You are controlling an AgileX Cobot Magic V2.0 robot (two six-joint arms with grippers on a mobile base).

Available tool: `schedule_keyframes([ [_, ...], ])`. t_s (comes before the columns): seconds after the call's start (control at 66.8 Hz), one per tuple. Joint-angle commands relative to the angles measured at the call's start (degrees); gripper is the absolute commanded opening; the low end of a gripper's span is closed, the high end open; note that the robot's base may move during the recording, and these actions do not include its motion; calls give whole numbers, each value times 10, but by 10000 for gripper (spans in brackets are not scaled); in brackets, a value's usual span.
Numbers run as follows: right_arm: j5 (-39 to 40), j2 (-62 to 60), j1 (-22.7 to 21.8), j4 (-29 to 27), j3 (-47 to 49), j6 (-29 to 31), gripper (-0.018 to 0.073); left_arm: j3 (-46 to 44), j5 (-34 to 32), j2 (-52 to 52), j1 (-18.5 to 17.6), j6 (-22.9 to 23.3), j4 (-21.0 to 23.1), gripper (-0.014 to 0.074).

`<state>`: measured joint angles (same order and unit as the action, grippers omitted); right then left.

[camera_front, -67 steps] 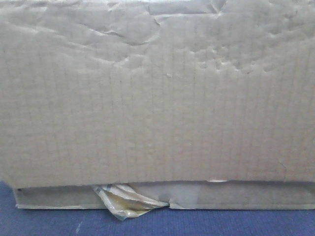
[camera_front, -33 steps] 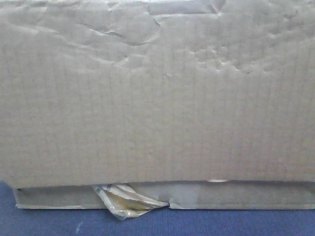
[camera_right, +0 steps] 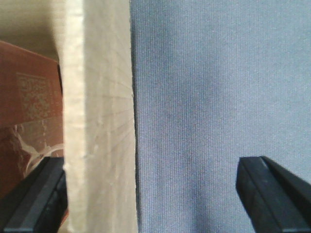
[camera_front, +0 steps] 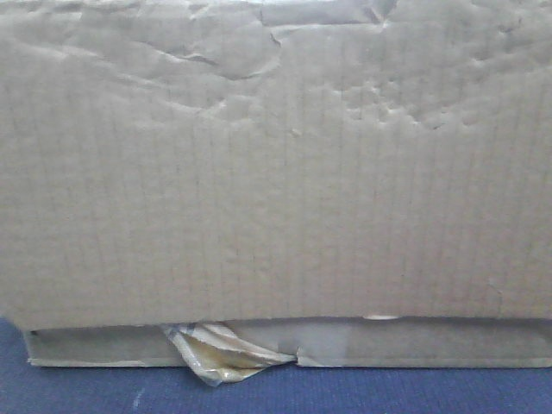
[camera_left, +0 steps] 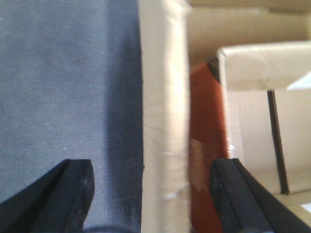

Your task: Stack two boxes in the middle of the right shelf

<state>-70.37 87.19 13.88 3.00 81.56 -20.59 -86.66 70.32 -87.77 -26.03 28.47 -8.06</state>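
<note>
Stack w/ big box (camera_front: pixel 276 172) on flat box (camera_front: pixel 448 343), long axes L-R; L gripper (camera_left: pixel 151 167) & R gripper (camera_right: pixel 151 165) spread wide.

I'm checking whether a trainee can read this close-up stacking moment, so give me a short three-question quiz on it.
1. True or false: in the front view, the large box sits below the thin flat box.
2. Where does the crumpled tape scrap stick out in the front view? (A) at the bottom, left of the middle; (B) at the top right corner; (C) at the far right end.
3. Fill in: the jaws of the left gripper and the right gripper both stand ___, each with a cardboard wall between them.
Key: 1 false; 2 A; 3 open.
</note>
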Motion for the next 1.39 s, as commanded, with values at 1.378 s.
schedule_keyframes([
  [1.378, 4, -4, 1, 9, -2, 0, 559, -10, -4, -13, -4, 18, -51, 401],
])
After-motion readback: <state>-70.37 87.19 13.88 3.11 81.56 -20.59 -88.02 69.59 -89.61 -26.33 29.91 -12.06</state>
